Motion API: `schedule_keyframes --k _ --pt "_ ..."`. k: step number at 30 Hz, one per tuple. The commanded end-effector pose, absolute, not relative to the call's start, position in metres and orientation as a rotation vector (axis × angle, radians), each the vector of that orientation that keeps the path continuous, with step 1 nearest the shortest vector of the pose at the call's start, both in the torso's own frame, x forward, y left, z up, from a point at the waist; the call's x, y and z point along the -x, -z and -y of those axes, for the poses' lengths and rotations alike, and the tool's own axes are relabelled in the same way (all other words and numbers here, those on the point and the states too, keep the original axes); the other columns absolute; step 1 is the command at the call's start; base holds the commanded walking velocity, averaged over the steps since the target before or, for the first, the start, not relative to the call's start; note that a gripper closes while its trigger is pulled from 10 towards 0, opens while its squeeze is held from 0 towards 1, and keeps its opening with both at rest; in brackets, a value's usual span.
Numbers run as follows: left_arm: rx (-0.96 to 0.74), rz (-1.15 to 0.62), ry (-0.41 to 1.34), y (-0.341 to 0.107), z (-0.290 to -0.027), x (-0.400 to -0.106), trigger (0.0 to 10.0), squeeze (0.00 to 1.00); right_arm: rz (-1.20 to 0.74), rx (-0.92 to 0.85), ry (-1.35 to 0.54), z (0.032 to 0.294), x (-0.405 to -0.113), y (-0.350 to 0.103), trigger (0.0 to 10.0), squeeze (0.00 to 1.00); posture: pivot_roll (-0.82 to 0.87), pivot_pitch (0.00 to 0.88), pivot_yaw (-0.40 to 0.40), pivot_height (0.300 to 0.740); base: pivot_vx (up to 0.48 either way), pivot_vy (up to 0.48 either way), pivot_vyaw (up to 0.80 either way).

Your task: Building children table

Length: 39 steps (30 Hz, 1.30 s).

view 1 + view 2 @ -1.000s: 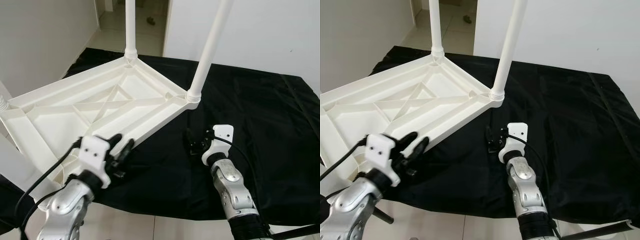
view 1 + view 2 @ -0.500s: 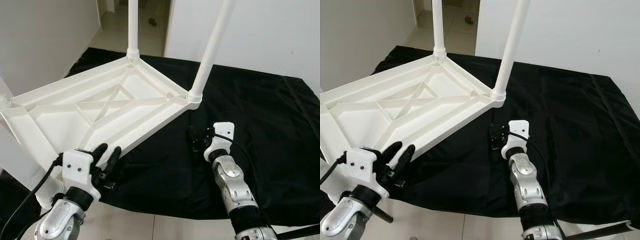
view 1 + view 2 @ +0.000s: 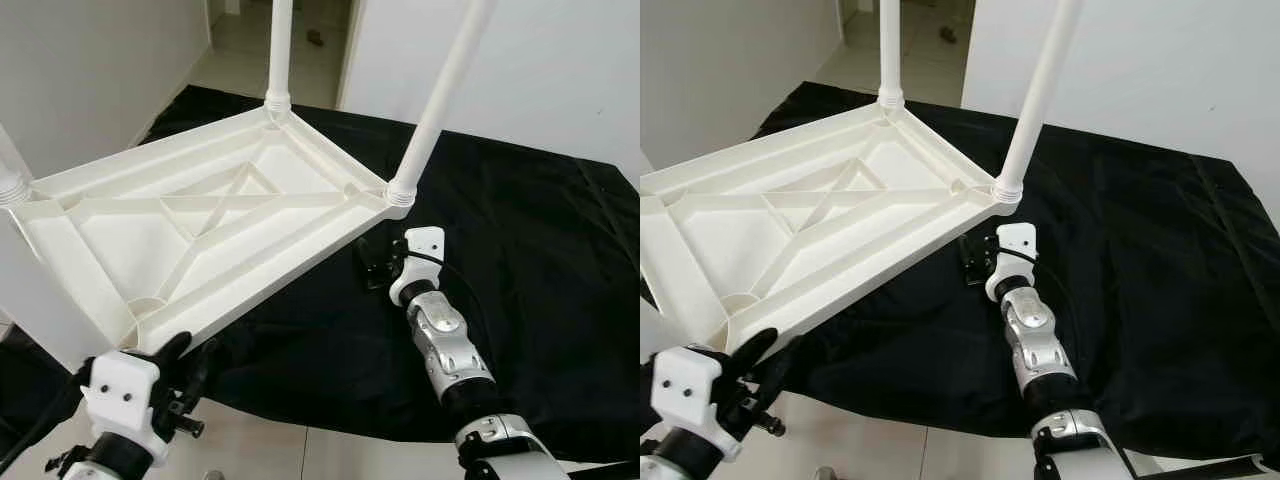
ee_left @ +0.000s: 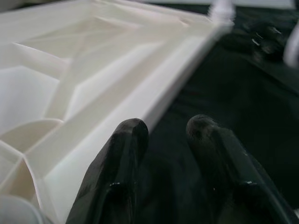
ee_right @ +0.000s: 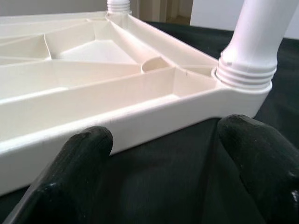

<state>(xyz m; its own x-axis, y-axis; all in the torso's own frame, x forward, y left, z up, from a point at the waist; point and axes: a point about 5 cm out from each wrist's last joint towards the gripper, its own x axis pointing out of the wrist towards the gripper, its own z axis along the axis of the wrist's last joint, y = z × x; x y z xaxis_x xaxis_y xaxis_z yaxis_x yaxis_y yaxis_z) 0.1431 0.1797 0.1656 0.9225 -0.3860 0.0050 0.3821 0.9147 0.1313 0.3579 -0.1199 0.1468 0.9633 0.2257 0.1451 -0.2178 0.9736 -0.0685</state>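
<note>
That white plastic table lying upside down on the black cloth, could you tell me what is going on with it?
The robot is assembling the white ribbed plastic tabletop, which lies upside down on the black cloth with white tube legs standing in its far corners. The right end effector, open, sits just below the nearest legged corner. The left end effector, open, hovers off the near edge. Neither grips anything.

Head stereo pair plus two wrist cameras.
Both eye views look forward and down on the upturned white plastic table (image 3: pixel 215 230) over black cloth (image 3: pixel 530 250); each wrist camera peers close along its black fingers (image 5: pixel 79 158) at the table's rim.
</note>
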Motion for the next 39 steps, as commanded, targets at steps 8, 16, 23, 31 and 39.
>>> schedule_keyframes --k 8,16,23,31,39 --pt "-0.282 -0.204 0.718 -0.156 -0.199 -0.114 10.0 0.0 0.155 0.05 -0.245 0.112 -0.362 -0.141 10.0 0.0 0.37 0.129 -0.076 0.74 0.0 0.0 0.0" --pt "-0.382 -0.373 0.811 -0.15 -0.223 -0.102 10.0 0.0 0.159 0.038 -0.238 0.111 -0.362 -0.139 10.0 0.0 0.38 0.122 -0.061 0.74 0.0 0.0 0.0" --pt "-0.475 -0.42 0.806 -0.152 -0.242 -0.104 10.0 0.0 0.161 0.032 -0.237 0.108 -0.363 -0.137 10.0 0.0 0.39 0.114 -0.056 0.74 0.0 0.0 0.0" --pt "-0.625 -0.4 0.643 -0.171 -0.288 -0.121 10.0 0.0 0.162 0.023 -0.244 0.105 -0.362 -0.134 10.0 0.0 0.4 0.105 -0.061 0.74 0.0 0.0 0.0" --pt "-0.657 -0.245 0.385 -0.185 -0.309 -0.143 10.0 0.0 0.166 0.017 -0.247 0.103 -0.362 -0.134 10.0 0.0 0.39 0.102 -0.067 0.74 0.0 0.0 0.0"
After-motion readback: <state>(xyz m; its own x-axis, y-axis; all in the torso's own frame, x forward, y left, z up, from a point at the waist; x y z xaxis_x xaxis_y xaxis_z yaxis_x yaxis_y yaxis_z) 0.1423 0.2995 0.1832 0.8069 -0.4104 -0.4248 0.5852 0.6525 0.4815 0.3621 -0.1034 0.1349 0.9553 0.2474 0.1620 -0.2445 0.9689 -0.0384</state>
